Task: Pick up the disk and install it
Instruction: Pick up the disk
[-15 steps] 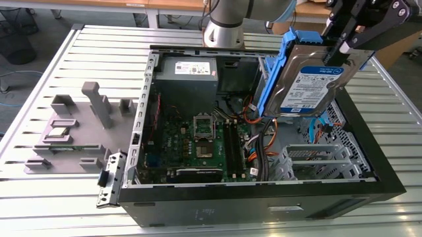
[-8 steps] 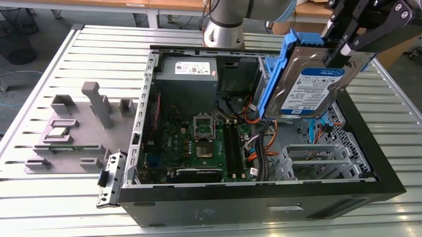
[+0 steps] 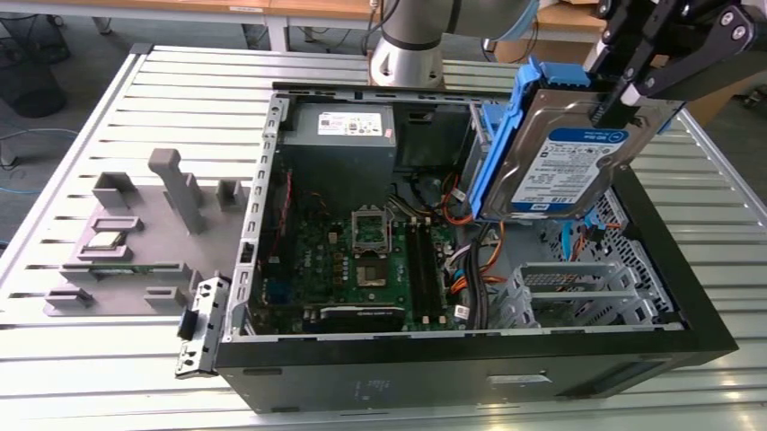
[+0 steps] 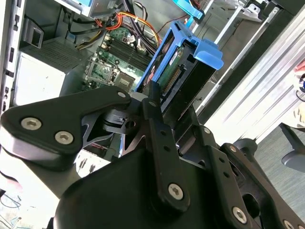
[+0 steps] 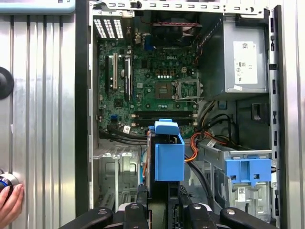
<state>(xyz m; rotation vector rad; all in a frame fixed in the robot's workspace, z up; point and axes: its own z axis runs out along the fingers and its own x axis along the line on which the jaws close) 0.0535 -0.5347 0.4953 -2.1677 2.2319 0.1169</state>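
The disk (image 3: pixel 563 166) is a silver drive with a blue-and-white label in a blue caddy. It hangs tilted in the air above the open computer case (image 3: pixel 480 350), over the side on the exterior view's right. My gripper (image 3: pixel 623 108) is shut on its upper edge. In the second wrist view the black fingers (image 4: pixel 153 102) clamp the disk (image 4: pixel 183 71) end-on. The first wrist view looks down past the gripper (image 5: pixel 164 193) and the disk's blue caddy (image 5: pixel 169 155) at the case interior.
Inside the case lie a green motherboard (image 3: pixel 372 251), a grey power supply (image 3: pixel 341 135) and a metal drive cage (image 3: pixel 576 292). Another blue caddy (image 5: pixel 248 171) sits in a bay. A grey parts fixture (image 3: pixel 132 242) stands on the slatted table. A person's hand (image 5: pixel 9 202) rests nearby.
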